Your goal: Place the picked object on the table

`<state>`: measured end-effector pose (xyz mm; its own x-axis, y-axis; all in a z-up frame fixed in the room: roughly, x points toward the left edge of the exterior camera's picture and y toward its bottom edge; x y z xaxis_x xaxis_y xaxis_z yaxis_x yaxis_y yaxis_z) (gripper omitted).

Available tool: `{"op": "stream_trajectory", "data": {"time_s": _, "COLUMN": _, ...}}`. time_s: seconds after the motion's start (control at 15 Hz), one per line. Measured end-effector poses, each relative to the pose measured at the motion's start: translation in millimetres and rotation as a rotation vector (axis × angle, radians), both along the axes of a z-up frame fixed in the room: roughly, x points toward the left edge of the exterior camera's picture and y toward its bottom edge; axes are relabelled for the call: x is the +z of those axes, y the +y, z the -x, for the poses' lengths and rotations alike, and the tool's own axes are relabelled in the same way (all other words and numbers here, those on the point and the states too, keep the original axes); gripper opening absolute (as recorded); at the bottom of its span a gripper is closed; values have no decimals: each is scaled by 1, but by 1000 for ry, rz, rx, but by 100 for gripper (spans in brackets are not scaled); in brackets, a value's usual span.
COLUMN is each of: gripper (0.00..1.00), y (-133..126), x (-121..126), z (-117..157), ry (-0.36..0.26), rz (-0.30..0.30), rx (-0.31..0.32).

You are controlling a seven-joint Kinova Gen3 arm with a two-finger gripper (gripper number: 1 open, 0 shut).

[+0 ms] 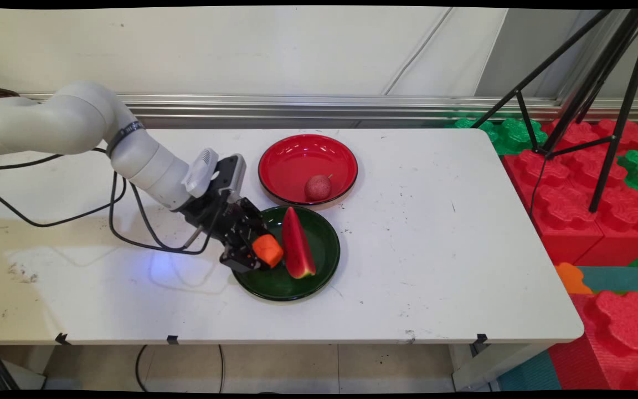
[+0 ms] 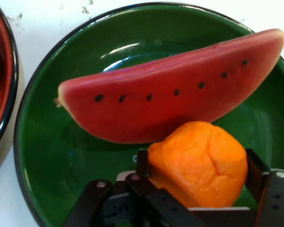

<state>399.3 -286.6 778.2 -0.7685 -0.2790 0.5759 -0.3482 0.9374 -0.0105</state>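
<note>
- You see the gripper (image 1: pixel 263 252) pinching an orange fruit (image 1: pixel 268 250) between its two fingers, over the left part of the green plate (image 1: pixel 327 260).
- In the hand view, the orange fruit (image 2: pixel 201 163) lies just beside a watermelon slice (image 2: pixel 170 94) resting in that plate.
- Behind, a red plate (image 1: pixel 291 160) holds a small red fruit (image 1: pixel 317 187).

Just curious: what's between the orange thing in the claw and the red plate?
The watermelon slice, lying on the green plate, sits between the orange fruit and the red plate, in both views.
</note>
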Motion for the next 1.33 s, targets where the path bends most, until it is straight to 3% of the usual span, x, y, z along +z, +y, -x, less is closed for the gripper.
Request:
{"op": "stream_trajectory", "data": {"time_s": 0.8, "gripper": 0, "y": 13, "x": 59, "z": -39, "ry": 19, "rz": 47, "rx": -6}}
{"op": "stream_trajectory", "data": {"time_s": 1.33, "gripper": 0, "y": 25, "x": 88, "z": -82, "ry": -48, "rz": 66, "rx": -36}}
